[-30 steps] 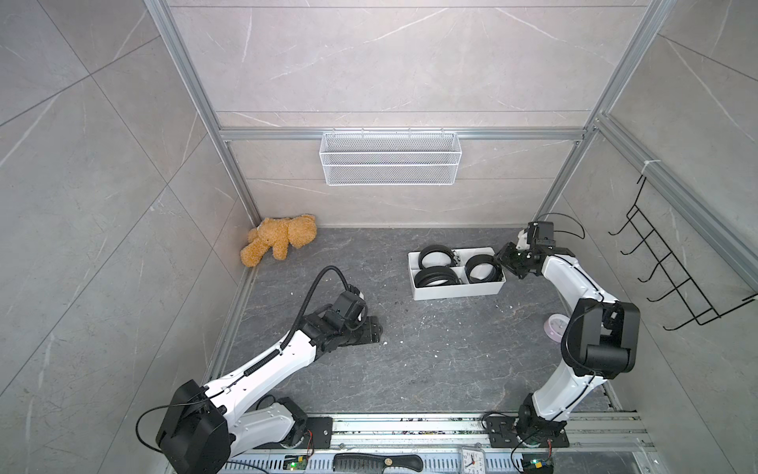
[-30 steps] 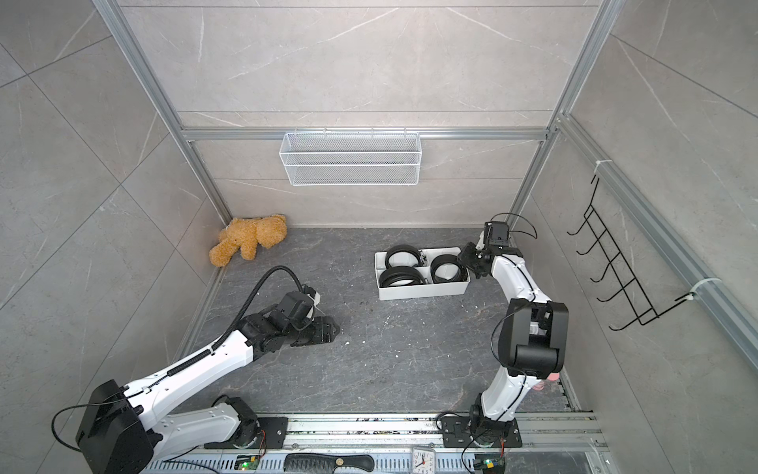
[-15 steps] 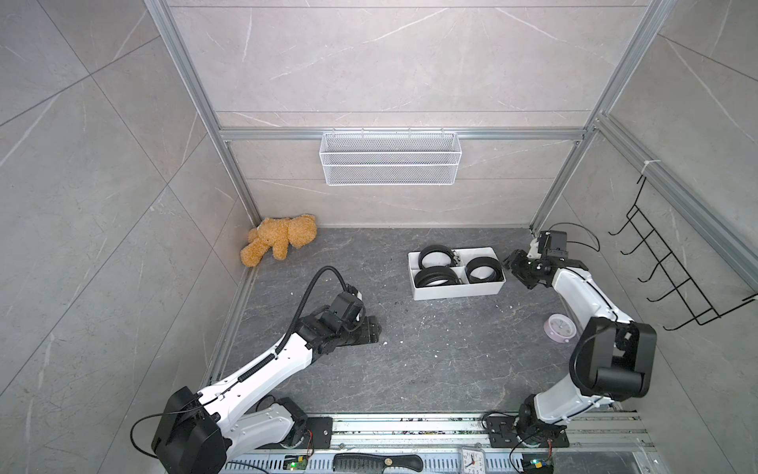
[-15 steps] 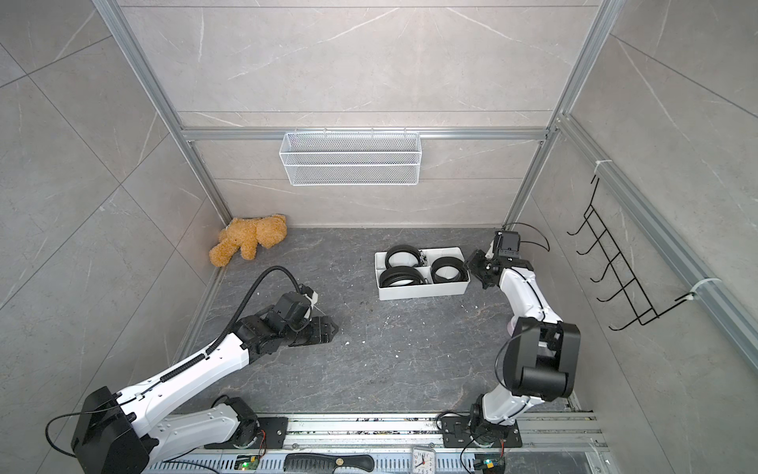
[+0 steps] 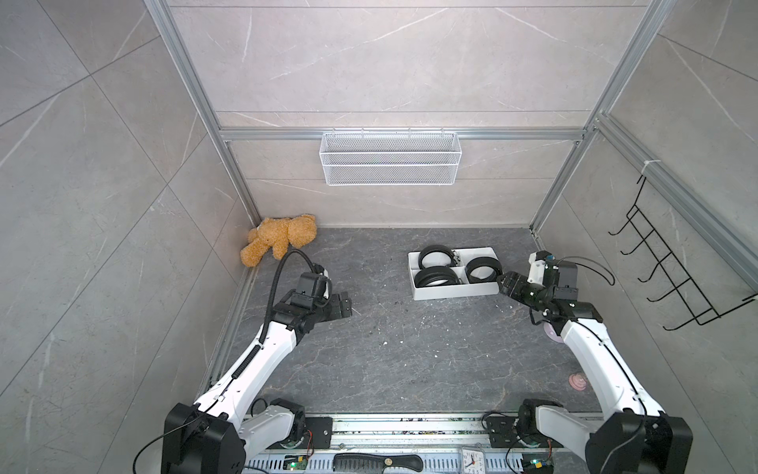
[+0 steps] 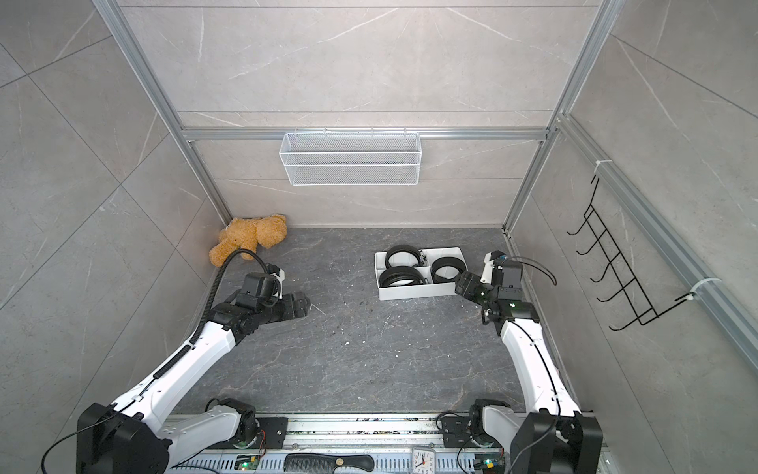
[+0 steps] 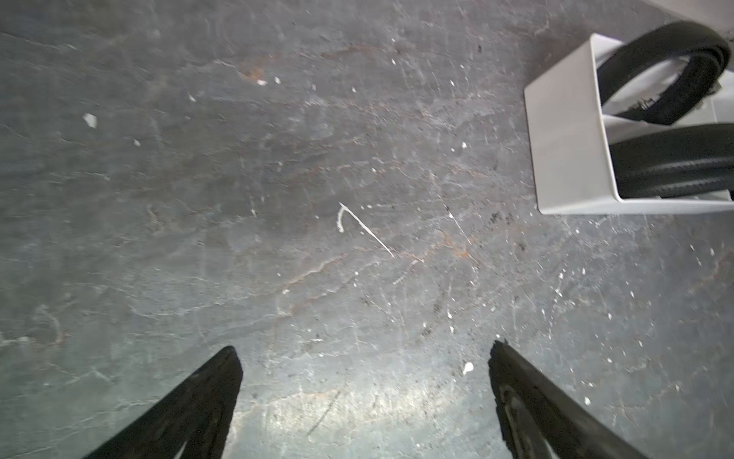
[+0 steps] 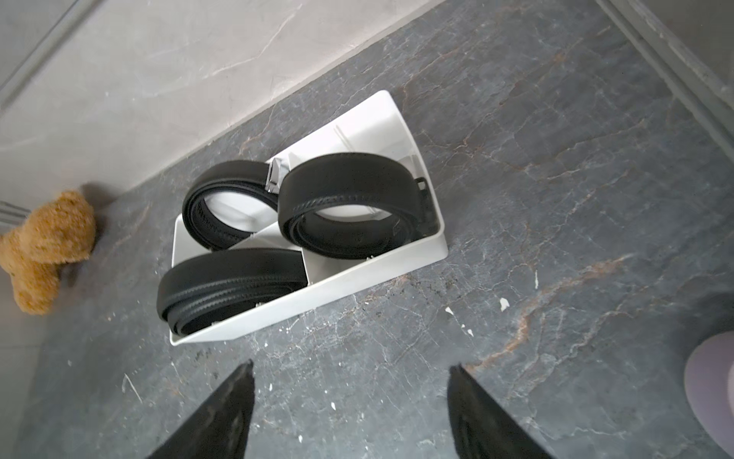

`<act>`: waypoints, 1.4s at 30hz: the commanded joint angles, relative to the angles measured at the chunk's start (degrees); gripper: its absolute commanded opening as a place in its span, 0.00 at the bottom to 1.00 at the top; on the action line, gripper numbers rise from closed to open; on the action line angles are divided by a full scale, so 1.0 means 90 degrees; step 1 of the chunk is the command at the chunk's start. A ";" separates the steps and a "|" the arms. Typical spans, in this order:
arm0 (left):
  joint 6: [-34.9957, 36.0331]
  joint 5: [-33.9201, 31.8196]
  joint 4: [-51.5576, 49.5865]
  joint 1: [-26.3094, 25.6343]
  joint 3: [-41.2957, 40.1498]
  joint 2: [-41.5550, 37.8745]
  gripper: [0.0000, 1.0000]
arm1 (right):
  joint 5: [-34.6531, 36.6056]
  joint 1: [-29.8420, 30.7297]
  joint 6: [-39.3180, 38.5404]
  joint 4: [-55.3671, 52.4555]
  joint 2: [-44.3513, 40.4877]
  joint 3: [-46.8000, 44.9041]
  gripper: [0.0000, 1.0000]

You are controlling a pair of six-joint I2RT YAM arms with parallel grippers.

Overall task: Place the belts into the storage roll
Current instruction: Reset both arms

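Note:
The white storage roll (image 5: 451,292) (image 6: 410,293) lies on the dark floor at the back right. Three coiled black belts sit in its compartments: one at the far left (image 5: 436,250) (image 8: 232,171), one at the near left (image 5: 436,271) (image 8: 230,274), one at the right (image 5: 484,262) (image 8: 349,171). My right gripper (image 5: 504,283) (image 8: 353,365) hovers open and empty just off the roll's right end. My left gripper (image 5: 346,305) (image 7: 363,349) stands wide open over bare floor, well left of the roll (image 7: 564,139).
A brown teddy bear (image 5: 281,238) lies in the back left corner. A white wire basket (image 5: 389,158) hangs on the back wall and a black hook rack (image 5: 672,279) on the right wall. A pinkish round thing (image 5: 551,330) lies under the right arm.
The right gripper has pulled back from over the roll's right end toward the near right and opened wider. The left gripper has opened wider and moved clearly toward the back left.

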 commanded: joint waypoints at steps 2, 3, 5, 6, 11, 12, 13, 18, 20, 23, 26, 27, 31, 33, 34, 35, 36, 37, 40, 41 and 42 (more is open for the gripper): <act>0.0755 -0.0337 0.0801 0.0459 -0.0244 -0.0133 0.99 | 0.0485 0.0329 -0.0944 0.0721 -0.0243 -0.0602 0.79; 0.0916 -0.0483 0.0975 0.0507 -0.0353 -0.0155 0.99 | 0.0588 0.0385 -0.1048 0.0933 -0.0263 -0.0793 0.81; 0.1137 -0.0742 0.1344 0.0627 -0.0595 -0.0171 0.99 | 0.0754 0.0502 -0.1251 0.1495 -0.0288 -0.1186 0.99; 0.1239 -0.0774 0.1574 0.0745 -0.0746 -0.0177 0.99 | 0.0843 0.0549 -0.1324 0.1902 -0.0310 -0.1452 1.00; 0.1433 -0.0700 0.3138 0.1346 -0.1618 -0.0135 0.99 | 0.1054 0.0867 -0.1727 0.3788 -0.0039 -0.2353 1.00; 0.1454 -0.0725 0.3365 0.1423 -0.1750 -0.0106 0.99 | 0.1144 0.0953 -0.1860 0.4119 0.0067 -0.2487 1.00; 0.1506 -0.0685 0.3586 0.1489 -0.1867 -0.0060 0.99 | 0.1251 0.1029 -0.1981 0.4529 0.0172 -0.2647 1.00; 0.2221 -0.0811 0.5072 0.1562 -0.2303 0.0380 0.99 | 0.1471 0.1182 -0.2498 0.7008 0.1033 -0.3488 1.00; 0.2352 -0.0808 0.5958 0.1665 -0.2695 0.0546 0.99 | 0.1338 0.1205 -0.2507 0.7752 0.1501 -0.3558 1.00; 0.2291 -0.0702 0.6490 0.1833 -0.2876 0.0843 0.99 | 0.1518 0.1209 -0.2349 0.8557 0.2117 -0.3678 1.00; 0.2440 -0.0704 0.6856 0.1880 -0.2899 0.1170 0.99 | 0.1452 0.1199 -0.2471 0.9347 0.2453 -0.3966 1.00; 0.2471 -0.0800 0.6930 0.1889 -0.2864 0.1278 1.00 | 0.1453 0.1208 -0.2466 0.9776 0.2661 -0.4037 1.00; 0.2622 -0.0919 0.7482 0.2001 -0.2875 0.1591 0.99 | 0.1501 0.1206 -0.2470 0.9347 0.2524 -0.3942 1.00; 0.2582 -0.0982 0.7665 0.2037 -0.2855 0.1827 0.99 | 0.1809 0.1235 -0.2386 0.9405 0.2667 -0.3843 1.00; 0.2566 -0.0997 0.7833 0.2050 -0.2896 0.1937 0.99 | 0.1970 0.1243 -0.2322 0.9016 0.2611 -0.3699 1.00; 0.2559 -0.1026 0.7942 0.2050 -0.2921 0.2014 0.99 | 0.2009 0.1240 -0.2287 0.8881 0.2597 -0.3640 1.00; 0.2554 -0.1032 0.7972 0.2060 -0.2927 0.2047 0.99 | 0.2010 0.1243 -0.2294 0.8977 0.2623 -0.3657 1.00; 0.2555 -0.1046 0.8071 0.2055 -0.2948 0.2118 0.99 | 0.2027 0.1241 -0.2286 0.9094 0.2655 -0.3691 1.00; 0.2531 -0.1081 0.8008 0.2061 -0.2910 0.2129 1.00 | 0.2118 0.1237 -0.2280 0.9068 0.2645 -0.3681 1.00; 0.2526 -0.1081 0.8020 0.2061 -0.2919 0.2127 1.00 | 0.2210 0.1256 -0.2264 0.9103 0.2627 -0.3714 1.00; 0.2528 -0.1090 0.8038 0.2061 -0.2922 0.2135 0.99 | 0.2285 0.1258 -0.2232 0.9041 0.2627 -0.3687 1.00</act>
